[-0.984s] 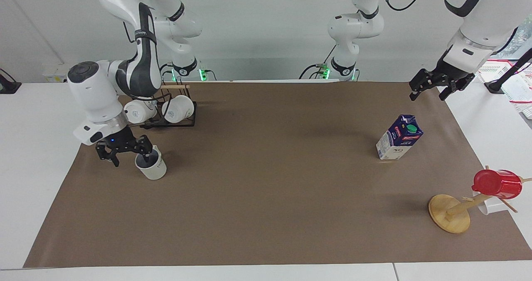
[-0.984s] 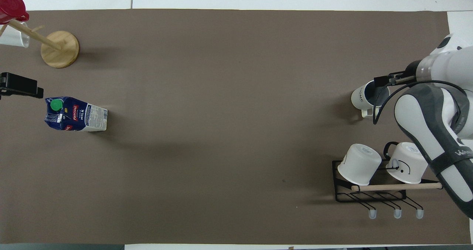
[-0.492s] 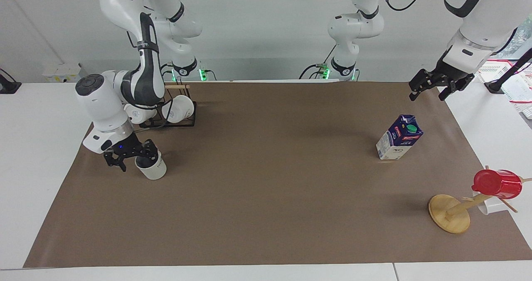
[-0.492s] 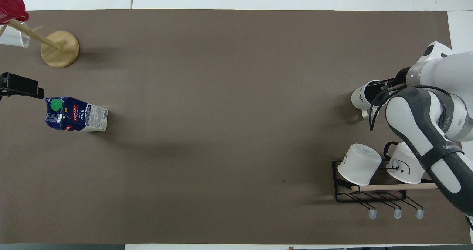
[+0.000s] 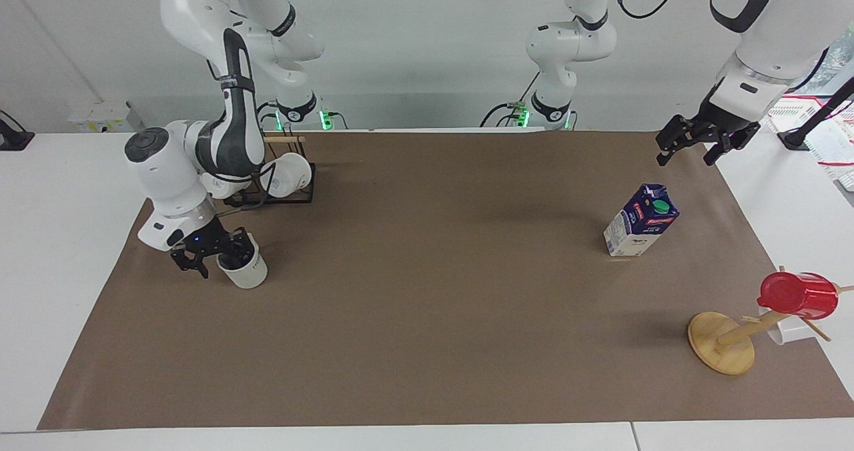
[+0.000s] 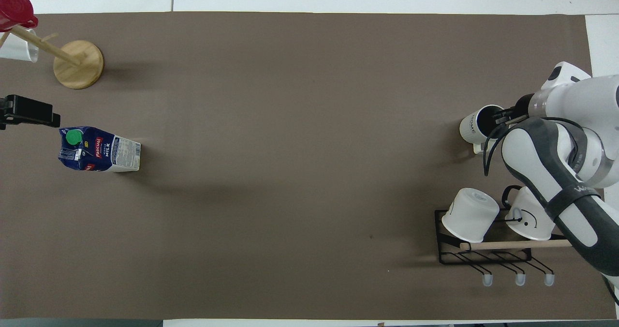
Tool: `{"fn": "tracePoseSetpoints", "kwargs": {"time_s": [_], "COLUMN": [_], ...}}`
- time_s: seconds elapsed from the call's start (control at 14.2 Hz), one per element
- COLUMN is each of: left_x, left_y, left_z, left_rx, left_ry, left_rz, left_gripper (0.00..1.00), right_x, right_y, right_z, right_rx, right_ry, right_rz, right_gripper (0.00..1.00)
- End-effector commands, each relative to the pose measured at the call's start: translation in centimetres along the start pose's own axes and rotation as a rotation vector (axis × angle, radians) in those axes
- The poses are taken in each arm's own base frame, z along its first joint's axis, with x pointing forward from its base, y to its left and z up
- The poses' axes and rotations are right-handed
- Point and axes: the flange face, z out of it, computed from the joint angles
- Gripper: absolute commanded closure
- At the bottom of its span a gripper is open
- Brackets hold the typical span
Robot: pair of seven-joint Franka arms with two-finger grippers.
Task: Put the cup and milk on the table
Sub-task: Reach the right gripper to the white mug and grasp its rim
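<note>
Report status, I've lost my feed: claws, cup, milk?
Right claw at the cup's rim, one finger inside. Left claw open, waiting above the milk. Cup and milk both standing on the table; nothing in the way.

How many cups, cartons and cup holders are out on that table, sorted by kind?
White mugs: 4
Red cup: 1
Milk carton: 1
Black wire rack: 1
Wooden cup stand: 1
Total: 8
</note>
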Motion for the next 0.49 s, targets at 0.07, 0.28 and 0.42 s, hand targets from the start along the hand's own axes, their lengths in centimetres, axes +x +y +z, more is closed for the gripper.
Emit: {"fn": "tracePoseSetpoints", "kwargs": {"time_s": [0.07,0.28,0.42], "left_x": [-1.2,-1.6,-1.6], "left_y": [-0.6,-0.9,-1.9], "left_z": [3.5,7.2,8.6], "left_rx": [-0.011,-0.009,-0.008], "left_ry": [0.035,0.037,0.041], "left_rz": [-0.005,-0.008,-0.025], "left_gripper": [0.0,0.0,0.0], "right_x": [0.8,0.7,0.7], "right_y": [0.1,-0.3,-0.4], "right_z": [-1.1,-0.9,-0.9], "right_rx": [0.036,0.038,0.04], "right_ry": [-0.008,-0.009,-0.012], "right_rz": [-0.012,-0.004,-0.001], "right_gripper": [0.69,1.0,1.0]}}
